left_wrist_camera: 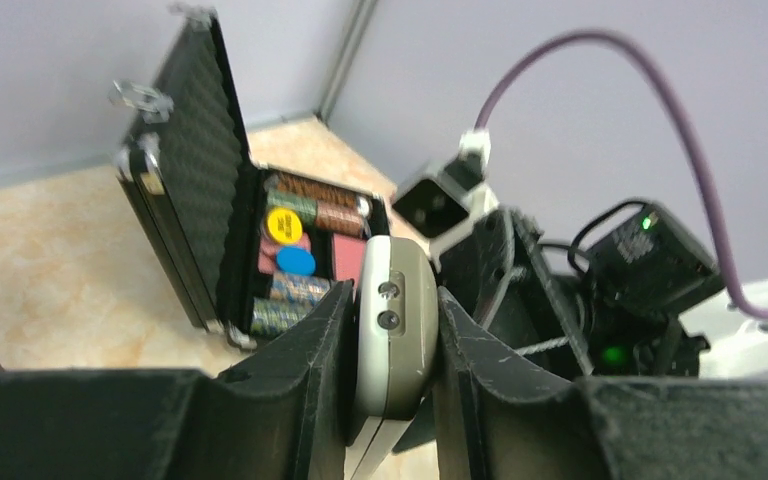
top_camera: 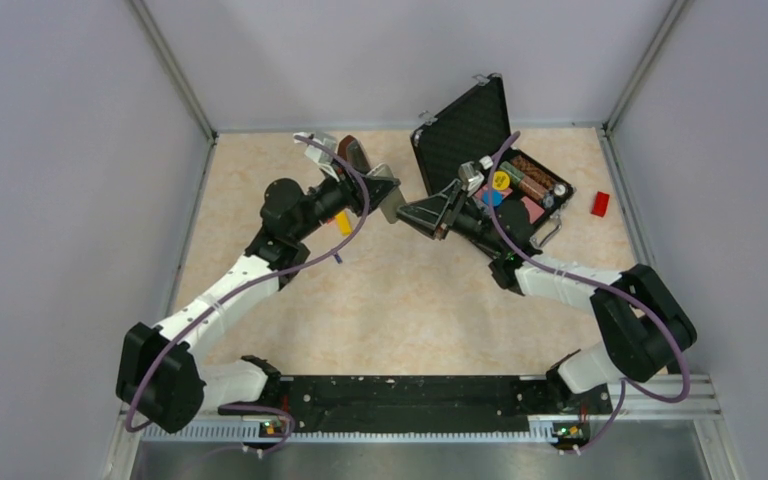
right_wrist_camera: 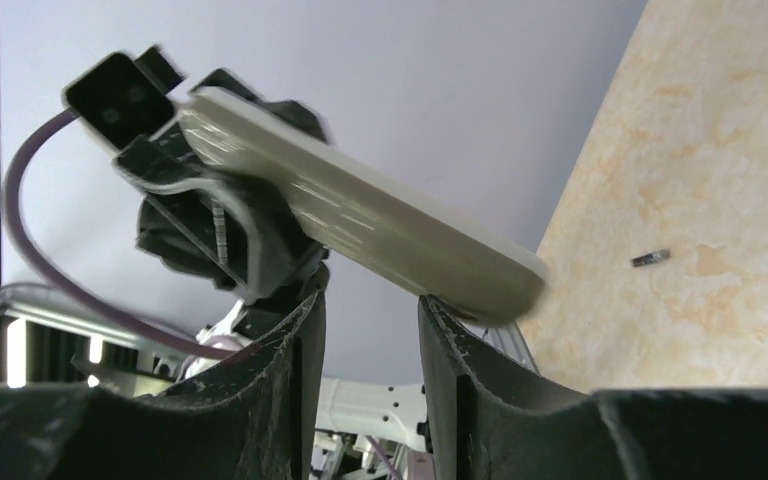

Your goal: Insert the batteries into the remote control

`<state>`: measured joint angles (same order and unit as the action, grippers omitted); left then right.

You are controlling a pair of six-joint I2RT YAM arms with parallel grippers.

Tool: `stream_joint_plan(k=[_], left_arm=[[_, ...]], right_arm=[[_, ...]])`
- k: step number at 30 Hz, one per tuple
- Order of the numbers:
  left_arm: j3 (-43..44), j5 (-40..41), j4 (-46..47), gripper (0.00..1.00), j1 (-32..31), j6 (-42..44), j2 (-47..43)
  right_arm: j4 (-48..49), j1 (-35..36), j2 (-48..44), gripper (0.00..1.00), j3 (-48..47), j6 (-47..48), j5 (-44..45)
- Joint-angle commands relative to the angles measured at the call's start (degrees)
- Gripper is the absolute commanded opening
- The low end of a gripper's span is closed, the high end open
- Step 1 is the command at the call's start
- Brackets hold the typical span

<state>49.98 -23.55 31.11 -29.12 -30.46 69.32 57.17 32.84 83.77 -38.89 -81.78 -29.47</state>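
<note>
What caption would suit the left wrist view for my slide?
Left end effector grips the remote control edge-on, with the open black case behind it.

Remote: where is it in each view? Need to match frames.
Top external: remote at centre-top, just left of the open case.
Left wrist: bottom centre, end-on, clamped between the left fingers.
Right wrist: upper centre, slanting down to the right, above the right fingers.
Shared landmark: the left fingers gripping it.
</note>
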Motion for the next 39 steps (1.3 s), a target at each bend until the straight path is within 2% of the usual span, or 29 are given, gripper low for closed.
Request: stream_joint_plan(k=[1, 7, 10, 14, 17, 19, 22, 25, 27, 30, 34, 36, 39], left_arm=[[2.32, -17.77, -2.41, 0.0, -4.64, -7.63, 0.96], [1.95, -15.41, -4.76, 0.0, -4.67, -5.41, 0.28], [1.13, -9.65, -7.17, 0.0, -4.57, -2.78, -1.36], [-0.63, 1.24, -8.83, 0.0, -4.62, -1.67, -3.97], [-3.38, 8.25, -8.69, 0.0, -4.63, -4.33, -5.2], [-6.35, 11.46, -6.32, 0.0, -4.71, -8.33, -5.21], [-14.45, 17.04, 3.09, 0.0, -5.88, -16.5, -3.89], [-19.37, 22.54, 10.81, 0.0, -7.5, -21.28, -0.47], [-20.47, 25.69, 12.45, 0.0, -8.02, -23.19, 1.55], [-20.91, 31.01, 9.83, 0.0, -8.63, -24.2, 2.37], [-21.41, 34.81, 7.21, 0.0, -8.76, -25.96, 3.7], [-21.71, 34.03, 7.82, 0.0, -8.76, -26.38, 4.23], [-21.02, 30.65, 7.22, 0.0, -8.77, -26.41, 4.35]], right_arm=[[3.64, 0.92, 1.16, 0.4, -1.52, 1.76, 3.15], [1.72, 0.89, 0.26, 0.4, -1.67, 2.94, 2.94], [0.51, 0.77, -0.15, 0.4, -1.45, 3.06, 2.76], [-10.1, 0.73, -2.26, 0.38, -2.17, 5.71, 3.14], [-25.77, 0.73, -4.81, 0.39, -4.38, 10.43, 5.83], [-37.25, 0.73, -5.94, 0.39, -6.44, 13.66, 9.08], [-48.39, 0.73, -5.47, 0.42, -8.53, 17.56, 12.41], [-50.67, 0.78, -4.4, 0.52, -7.25, 17.87, 12.58], [-51.36, 0.82, -3.7, 0.58, -6.96, 19.48, 12.38], [-56.08, 0.82, -3.36, 0.64, -8.44, 27.76, 14.28], [-56.15, 0.72, -4.92, 0.67, -9.35, 47.11, 10.44], [-55.36, 0.82, -6.46, 0.68, -8.79, 57.28, 5.88], [-54.71, 0.87, -7.81, 0.74, -9.49, 65.04, -0.22]])
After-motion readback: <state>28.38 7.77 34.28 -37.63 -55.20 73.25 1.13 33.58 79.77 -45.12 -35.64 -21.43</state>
